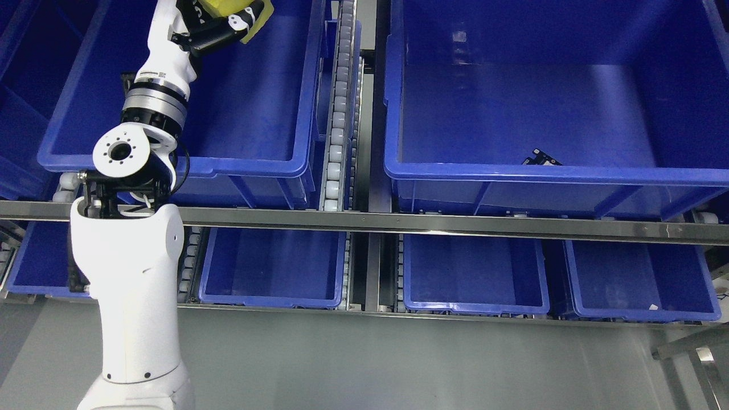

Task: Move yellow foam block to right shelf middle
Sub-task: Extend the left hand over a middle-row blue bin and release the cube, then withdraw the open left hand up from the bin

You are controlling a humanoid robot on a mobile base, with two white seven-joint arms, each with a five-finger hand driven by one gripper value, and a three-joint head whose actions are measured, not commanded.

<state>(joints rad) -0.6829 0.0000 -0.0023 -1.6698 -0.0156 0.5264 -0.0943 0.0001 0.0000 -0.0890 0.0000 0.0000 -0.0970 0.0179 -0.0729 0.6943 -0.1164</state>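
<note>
My left arm rises from the lower left of the head view up over the left blue bin [273,165]. At the top edge my left hand [228,20] is shut on the yellow foam block [259,20], whose upper part is cut off by the frame. Hand and block hang above the inside of that left bin, near its back. To the right stands the large blue bin [547,171] of the right shelf's middle level. It holds a small dark object [542,158] near its front wall. My right arm does not show.
A roller track [337,108] runs between the two upper bins. A steel rail [433,223] crosses in front of them. Below it sit four smaller blue bins [273,299] [475,307] [641,313]. Grey floor lies in front.
</note>
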